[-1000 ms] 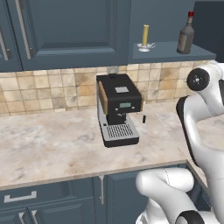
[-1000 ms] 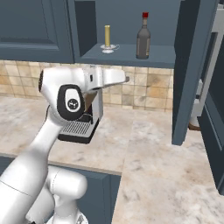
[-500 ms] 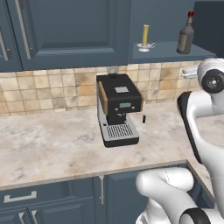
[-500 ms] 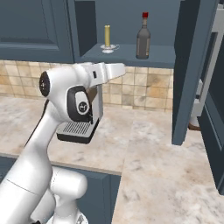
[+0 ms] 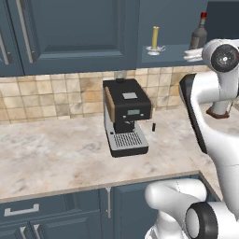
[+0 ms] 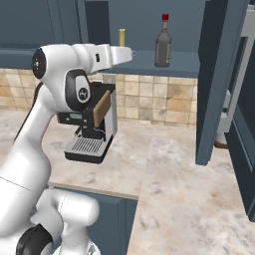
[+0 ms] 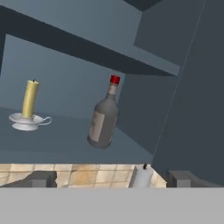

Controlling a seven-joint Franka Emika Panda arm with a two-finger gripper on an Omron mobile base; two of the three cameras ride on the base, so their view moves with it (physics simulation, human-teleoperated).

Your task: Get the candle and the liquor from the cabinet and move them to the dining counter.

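Note:
The yellow candle (image 7: 30, 98) stands in its silvery saucer holder on the shelf of the open blue cabinet (image 7: 65, 135). To its right on the same shelf is the dark liquor (image 7: 103, 120) bottle with a red cap. My gripper (image 7: 113, 179) is open wide, in front of the shelf and slightly above its edge, touching nothing. From the right base the gripper (image 6: 125, 53) reaches toward the shelf just below the candle (image 6: 122, 37), with the liquor (image 6: 163, 42) further right. Candle (image 5: 155, 38) and liquor (image 5: 199, 33) also show from the left base. The dining counter is out of view.
A black coffee machine (image 5: 126, 116) sits on the tile-backed marbled counter (image 5: 56, 158) below the cabinet. The open cabinet door (image 6: 219, 74) juts out at the right. Closed blue doors with silver bar handles (image 5: 25, 28) hang to the left.
The arm has lifted the hand from coffee-machine height up to the shelf edge. The gripper stayed open; candle and liquor have not moved.

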